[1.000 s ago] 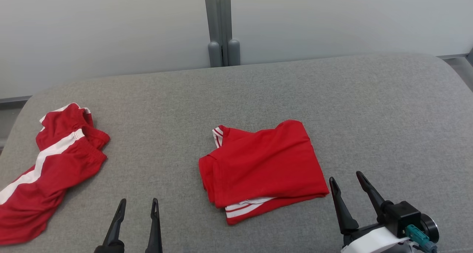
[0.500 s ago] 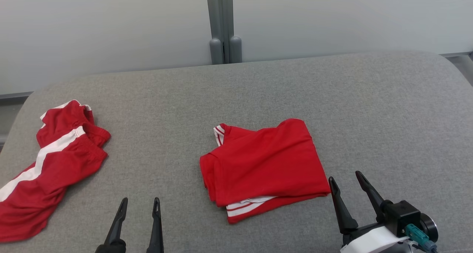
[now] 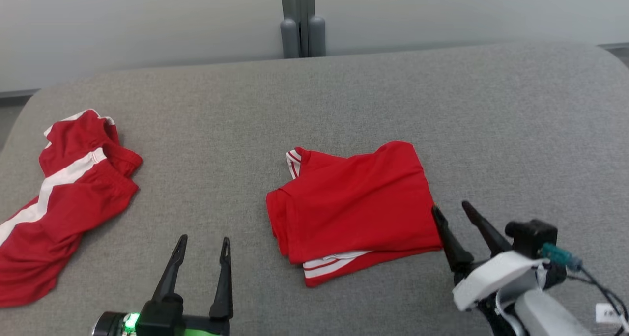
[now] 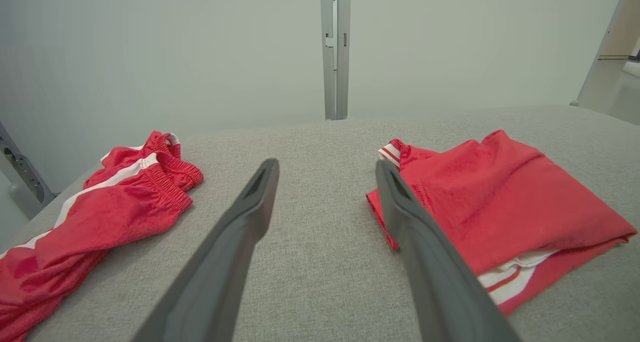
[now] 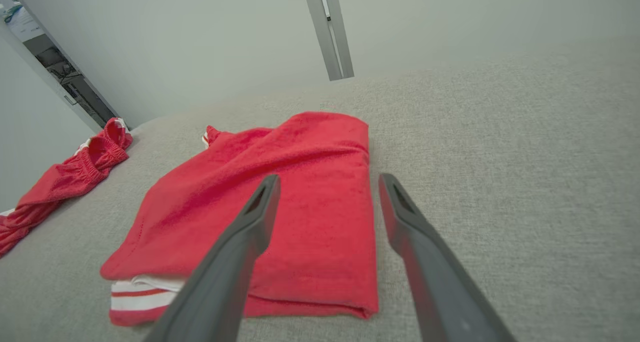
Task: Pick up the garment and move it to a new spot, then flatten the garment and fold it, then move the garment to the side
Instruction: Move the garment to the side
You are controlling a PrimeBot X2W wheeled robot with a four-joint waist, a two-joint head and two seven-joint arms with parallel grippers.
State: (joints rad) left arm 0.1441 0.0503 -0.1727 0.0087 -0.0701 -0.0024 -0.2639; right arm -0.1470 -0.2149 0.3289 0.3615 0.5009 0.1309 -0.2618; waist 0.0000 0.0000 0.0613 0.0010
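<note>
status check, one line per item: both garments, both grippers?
red shirt: folded, lying flat mid-surface, white-striped layer showing at its near edge
red garment at left: unfolded, crumpled
left gripper: open, empty, over bare surface
right gripper: open, empty, fingers either side of the shirt's right edge; contact unclear

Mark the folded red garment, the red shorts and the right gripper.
folded red garment [image 3: 354, 203], head view, top layer's middle
red shorts [image 3: 93, 198], head view, red cloth below stripe
right gripper [image 3: 448, 206], head view, between its fingertips

Right tool [image 3: 448, 206] nearer the garment [image 3: 354, 203], at its edge.
</note>
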